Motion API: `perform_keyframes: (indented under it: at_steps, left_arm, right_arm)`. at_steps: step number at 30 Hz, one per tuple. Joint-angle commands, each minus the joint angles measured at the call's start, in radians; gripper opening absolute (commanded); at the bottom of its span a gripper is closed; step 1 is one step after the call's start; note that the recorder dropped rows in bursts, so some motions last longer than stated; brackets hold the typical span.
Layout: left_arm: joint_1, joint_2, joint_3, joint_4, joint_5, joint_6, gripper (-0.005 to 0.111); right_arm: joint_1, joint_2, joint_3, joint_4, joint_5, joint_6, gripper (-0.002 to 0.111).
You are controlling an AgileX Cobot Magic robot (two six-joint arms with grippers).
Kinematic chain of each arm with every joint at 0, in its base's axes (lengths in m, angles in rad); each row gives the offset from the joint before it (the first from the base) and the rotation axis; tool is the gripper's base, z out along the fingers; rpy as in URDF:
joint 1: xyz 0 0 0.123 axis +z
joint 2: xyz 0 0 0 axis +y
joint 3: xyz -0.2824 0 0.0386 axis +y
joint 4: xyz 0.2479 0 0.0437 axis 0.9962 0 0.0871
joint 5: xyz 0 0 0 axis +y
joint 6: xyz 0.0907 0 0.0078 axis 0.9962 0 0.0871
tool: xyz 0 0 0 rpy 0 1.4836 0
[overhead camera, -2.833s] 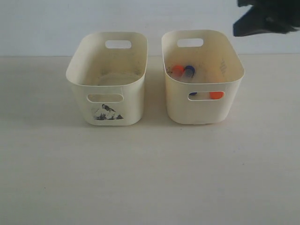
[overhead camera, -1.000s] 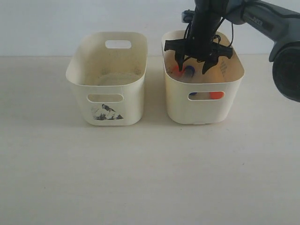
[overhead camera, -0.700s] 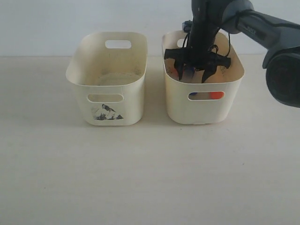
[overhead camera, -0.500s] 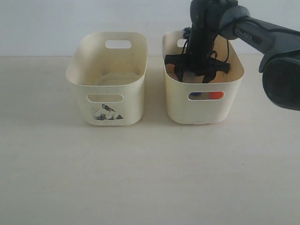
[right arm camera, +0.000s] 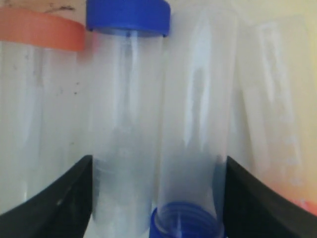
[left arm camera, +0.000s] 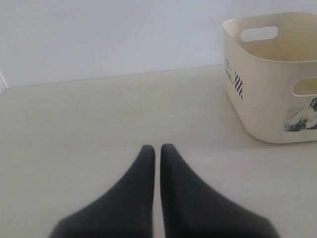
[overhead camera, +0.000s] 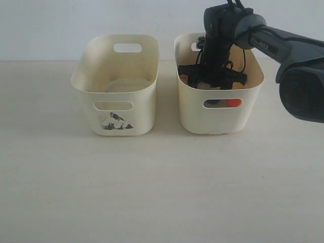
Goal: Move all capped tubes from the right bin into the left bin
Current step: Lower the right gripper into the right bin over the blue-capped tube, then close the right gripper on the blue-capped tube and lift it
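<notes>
My right gripper (overhead camera: 212, 78) is deep inside the plain right bin (overhead camera: 220, 120). It is open (right arm camera: 157, 198), with its fingers (right arm camera: 59, 203) on either side of two clear tubes lying side by side. One tube (right arm camera: 126, 99) has its dark blue cap far from the gripper; the other (right arm camera: 195, 124) has its blue cap near it. An orange-capped tube (right arm camera: 39, 99) and another tube (right arm camera: 277, 109) lie beside them. A blue cap (overhead camera: 212, 102) and an orange cap (overhead camera: 233, 103) show through the front slot. The bird-print left bin (overhead camera: 116, 96) holds no tubes that I can see. My left gripper (left arm camera: 157, 148) is shut over the table, short of that bin (left arm camera: 262, 99).
Both bins stand side by side near the back of a pale table (overhead camera: 152, 192), close to a white wall. The right arm (overhead camera: 283, 40) reaches in from the upper right over the right bin's rim.
The right arm came in from the upper right corner and has lowered steadily into the right bin, its open fingers sinking below the rim among the tubes.
</notes>
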Motion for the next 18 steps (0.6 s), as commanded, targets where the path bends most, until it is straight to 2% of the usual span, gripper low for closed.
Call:
perform_keyframes:
  at_steps: [1,4,6,8,9,10,11,12,16,18]
  left_arm:
    - [0.001,-0.002,-0.004,-0.011,-0.009,-0.012,0.004]
    - [0.001,-0.002,-0.004,-0.011,-0.009,-0.012,0.004]
    - [0.001,-0.002,-0.004,-0.011,-0.009,-0.012,0.004]
    - [0.001,-0.002,-0.004,-0.011,-0.009,-0.012,0.004]
    - [0.001,-0.002,-0.004,-0.011,-0.009,-0.012,0.004]
    - [0.001,-0.002,-0.004,-0.011,-0.009,-0.012,0.004]
    - [0.001,-0.002,-0.004,-0.011,-0.009,-0.012,0.004]
    - [0.001,-0.002,-0.004,-0.011,-0.009,-0.012,0.004]
    - [0.001,-0.002,-0.004,-0.011,-0.009,-0.012,0.004]
    - [0.001,-0.002,-0.004,-0.011,-0.009,-0.012,0.004]
  right_arm:
    - [-0.002,-0.013,-0.003,-0.006,0.011,-0.037,0.000]
    - [-0.002,-0.032,-0.003,-0.007,0.011,-0.050,0.000]
    - [-0.002,-0.043,-0.003,-0.007,0.011,-0.084,0.009]
    - [-0.002,-0.043,-0.003,-0.003,0.011,-0.105,0.037]
    - [-0.002,-0.043,-0.003,-0.003,0.011,-0.105,0.065]
    - [-0.002,-0.043,-0.003,-0.003,0.011,-0.105,0.075]
    - [-0.002,-0.043,-0.003,-0.003,0.011,-0.102,0.078]
    - [-0.002,-0.045,-0.003,-0.003,0.011,-0.102,0.076]
    - [-0.002,-0.064,-0.003,-0.003,0.011,-0.100,0.052]
    - [-0.002,-0.064,-0.003,-0.003,0.011,-0.100,0.035]
